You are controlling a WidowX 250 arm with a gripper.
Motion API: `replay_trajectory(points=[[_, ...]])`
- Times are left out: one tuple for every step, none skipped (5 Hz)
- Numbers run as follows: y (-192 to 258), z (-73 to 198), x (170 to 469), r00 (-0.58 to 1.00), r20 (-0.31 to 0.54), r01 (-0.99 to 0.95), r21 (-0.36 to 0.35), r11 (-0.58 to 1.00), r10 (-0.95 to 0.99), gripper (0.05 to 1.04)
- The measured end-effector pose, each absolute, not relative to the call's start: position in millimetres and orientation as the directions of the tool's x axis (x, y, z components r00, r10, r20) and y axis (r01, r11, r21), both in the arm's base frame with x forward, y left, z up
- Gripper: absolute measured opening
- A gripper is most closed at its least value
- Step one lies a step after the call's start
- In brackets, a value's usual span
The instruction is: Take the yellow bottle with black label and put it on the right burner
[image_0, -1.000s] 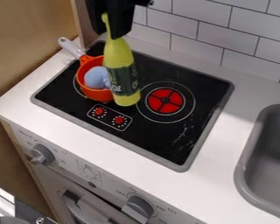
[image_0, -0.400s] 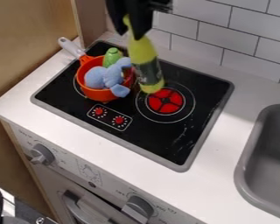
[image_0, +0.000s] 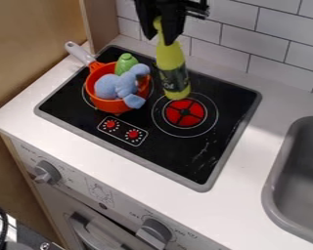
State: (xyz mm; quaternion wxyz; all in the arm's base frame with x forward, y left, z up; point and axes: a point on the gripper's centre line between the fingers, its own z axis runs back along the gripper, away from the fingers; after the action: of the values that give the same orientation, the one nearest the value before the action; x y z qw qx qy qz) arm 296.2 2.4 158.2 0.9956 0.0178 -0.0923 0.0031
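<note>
Set in the countertop [image_0: 251,200], the stove top [image_0: 166,158] awaits the bottle. Near 12 o'clock, the end effector [image_0: 160,38] grips the yellow bottle [image_0: 169,59] by its neck: pick-up done. The bottle's base shows towards 11 o'clock of the right burner [image_0: 185,113]; centring, lowering and release remain. Its dark label [image_0: 175,79] bears pale lettering.

On the yellow bottle [image_0: 169,54] we see a dark label [image_0: 175,79] bearing a short word in pale lettering. On the oven's front panel [image_0: 123,211] we make out small dark print beside the left grey knob [image_0: 47,172] and the right grey knob [image_0: 154,233], with a line-drawn sign [image_0: 100,194] between them, all too small for us to tell. On the black stovetop [image_0: 179,158], we find short white marks ringing both red dials [image_0: 133,134].
</note>
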Motion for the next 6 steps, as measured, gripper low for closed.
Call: replay_trajectory(points=[[1, 152, 301, 0.98, 0.201, -0.022, 0.052, 0.998, 0.011, 0.28], [0, 139, 304, 0.982, 0.186, -0.055, 0.071, 0.996, 0.042, 0.28], [0, 134, 303, 0.98, 0.193, -0.066, 0.077, 0.995, 0.05, 0.28], [1, 129, 301, 0.98, 0.191, -0.073, 0.08, 0.994, 0.056, 0.28], [0, 124, 301, 0.979, 0.198, -0.065, 0.078, 0.995, 0.048, 0.28], [2, 117, 297, 0.989, 0.14, -0.055, 0.088, 0.995, 0.042, 0.337]])
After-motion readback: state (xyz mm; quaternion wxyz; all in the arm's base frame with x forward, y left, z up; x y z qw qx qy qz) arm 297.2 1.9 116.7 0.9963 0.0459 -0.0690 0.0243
